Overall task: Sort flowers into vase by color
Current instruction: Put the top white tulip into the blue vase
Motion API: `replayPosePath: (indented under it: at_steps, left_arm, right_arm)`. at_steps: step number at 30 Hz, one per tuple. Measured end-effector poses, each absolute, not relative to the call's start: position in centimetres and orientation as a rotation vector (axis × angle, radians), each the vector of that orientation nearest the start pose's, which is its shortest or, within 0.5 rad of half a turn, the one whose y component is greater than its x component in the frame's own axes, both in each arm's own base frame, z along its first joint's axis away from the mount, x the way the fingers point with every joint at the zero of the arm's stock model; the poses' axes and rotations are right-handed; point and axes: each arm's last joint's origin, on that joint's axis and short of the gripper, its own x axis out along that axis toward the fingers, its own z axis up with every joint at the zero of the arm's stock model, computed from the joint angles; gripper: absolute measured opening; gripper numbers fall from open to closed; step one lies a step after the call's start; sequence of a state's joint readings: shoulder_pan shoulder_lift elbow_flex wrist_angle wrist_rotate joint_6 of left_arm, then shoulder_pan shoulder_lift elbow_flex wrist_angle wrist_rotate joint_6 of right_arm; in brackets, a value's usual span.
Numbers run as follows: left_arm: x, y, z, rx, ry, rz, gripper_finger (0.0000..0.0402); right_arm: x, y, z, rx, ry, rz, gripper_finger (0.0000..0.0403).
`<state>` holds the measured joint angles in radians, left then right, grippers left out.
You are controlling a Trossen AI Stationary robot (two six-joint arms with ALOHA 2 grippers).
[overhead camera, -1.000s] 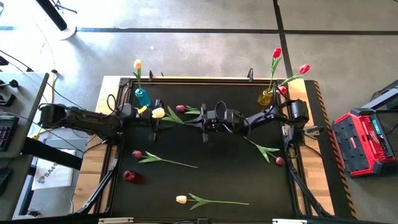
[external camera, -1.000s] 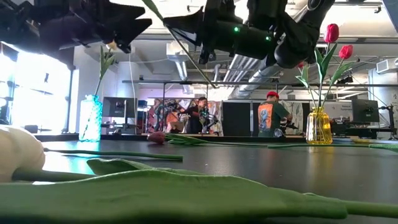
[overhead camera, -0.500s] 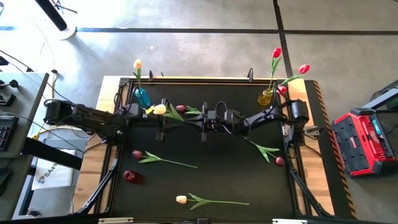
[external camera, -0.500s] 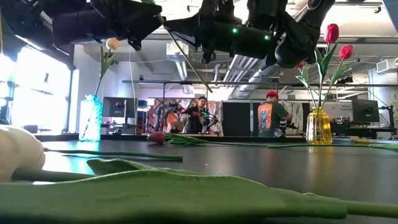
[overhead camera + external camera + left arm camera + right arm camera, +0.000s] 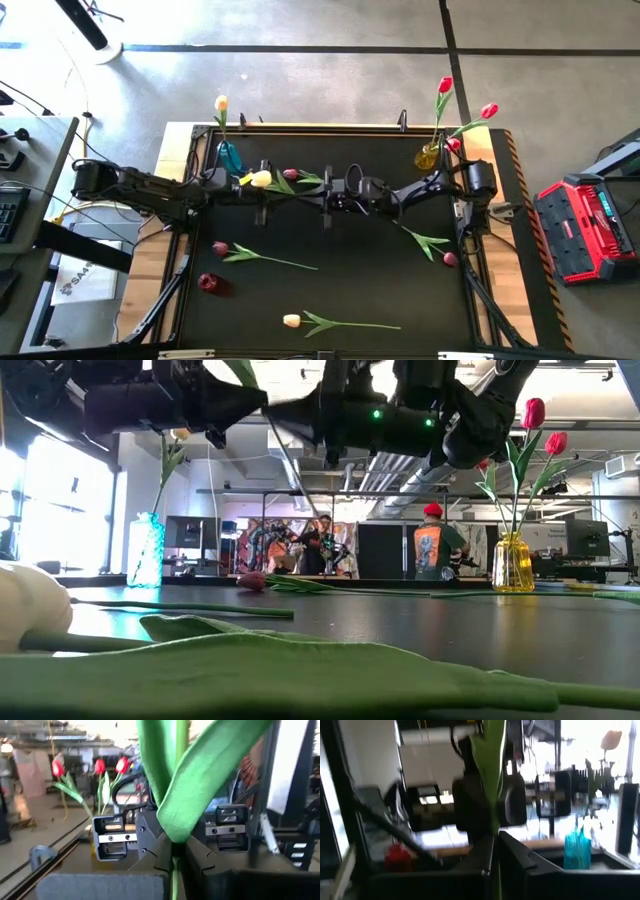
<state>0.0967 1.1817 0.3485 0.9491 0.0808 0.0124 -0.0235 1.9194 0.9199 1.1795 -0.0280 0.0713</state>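
Note:
A cream-yellow tulip (image 5: 260, 179) is held in the air over the table's far middle, its stem (image 5: 300, 460) slanting down below the fingers. My left gripper (image 5: 268, 190) comes from the left and my right gripper (image 5: 322, 193) from the right. Both are shut on the stem and almost meet. A blue vase (image 5: 228, 155) at the far left holds one cream tulip. A yellow vase (image 5: 428, 157) at the far right holds red tulips. A maroon tulip (image 5: 292, 175) lies flat just beyond the grippers. My left gripper pinches the green stem (image 5: 174, 851) between its two fingers, just below where the leaves (image 5: 195, 795) spread. The fingers come level from the table's left and lie across the stem. The tulip is lifted clear and tilted. My right gripper pinches the same stem (image 5: 495, 840) between its two fingers, beside a leaf (image 5: 490, 765). Its fingers come level from the table's right, across the stem. The stem's lower end (image 5: 325, 495) hangs free above the table.
More tulips lie flat on the black table: a maroon one (image 5: 222, 247) at the left, a cream one (image 5: 291, 321) near the front edge, a maroon one (image 5: 450, 259) at the right. A dark red vase (image 5: 207, 283) stands at the near left. People stand in the room beyond.
My left gripper has moved toward the table's right, up to my right gripper, and has shut on the tulip's stem. The tulip's head has shifted slightly toward the far edge. My right gripper has kept its hold and its place.

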Motion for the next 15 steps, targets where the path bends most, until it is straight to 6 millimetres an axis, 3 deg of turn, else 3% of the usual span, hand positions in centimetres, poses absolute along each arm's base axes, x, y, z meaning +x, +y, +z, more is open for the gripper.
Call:
replayPosePath:
  at_steps: [4, 9, 15]
  left_arm:
    - [21.8, 2.3, 21.7, 0.022, -0.031, 0.087, 0.0003]
    - [20.0, 2.8, 22.1, 0.010, 0.059, 0.249, 0.0001]
    - [17.0, 3.1, 24.2, 0.047, 0.184, 0.499, 0.0001]
  right_arm:
    - [38.9, -0.8, 18.2, 0.085, -0.048, -0.014, 0.0056]
    - [38.8, -0.7, 16.2, 0.177, 0.146, -0.202, 0.0114]
    - [38.2, -0.3, 14.5, 0.241, 0.303, -0.330, 0.0127]
